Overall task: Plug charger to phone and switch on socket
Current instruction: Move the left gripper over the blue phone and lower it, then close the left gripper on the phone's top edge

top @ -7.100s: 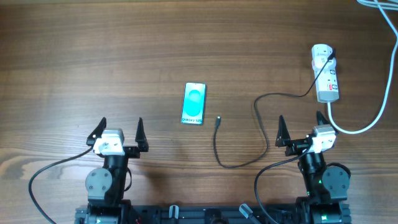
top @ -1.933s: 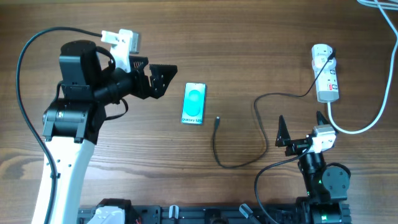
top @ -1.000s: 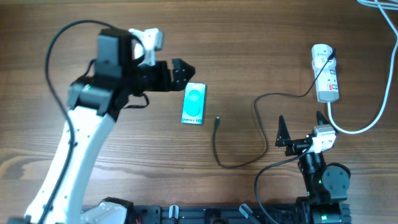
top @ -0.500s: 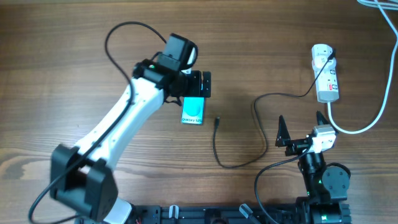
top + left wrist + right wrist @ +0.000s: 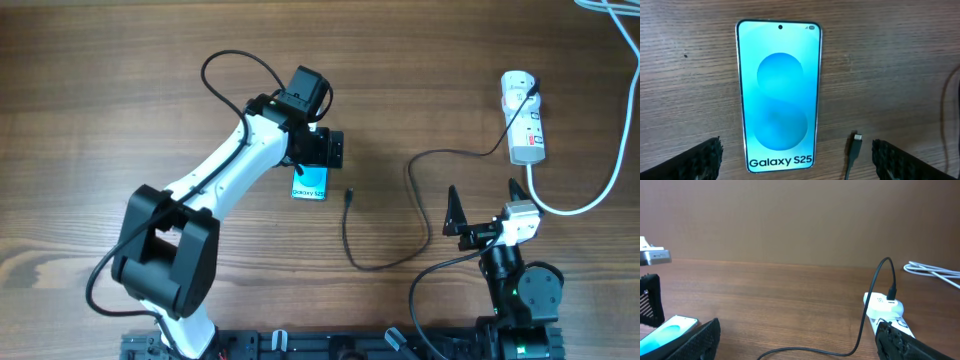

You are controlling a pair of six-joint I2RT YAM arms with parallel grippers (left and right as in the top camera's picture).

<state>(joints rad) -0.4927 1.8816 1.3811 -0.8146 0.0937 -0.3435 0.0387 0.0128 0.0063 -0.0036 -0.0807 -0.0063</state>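
Observation:
The phone lies flat with its cyan screen up, its lower part also showing in the overhead view. My left gripper hovers above it, open and holding nothing, and in the left wrist view its fingers straddle the phone's lower end. The charger's plug tip rests on the wood just right of the phone. Its thin black cable loops back to the white socket, where it is plugged in. My right gripper stands open at its base, apart from everything.
A thick white lead runs from the socket off toward the table's far right corner. The right wrist view shows the socket, the cable and a brown wall behind the table.
My left arm has swung right and now stands over the phone's upper part, jaws still open. The right arm, phone, charger and socket have not moved.

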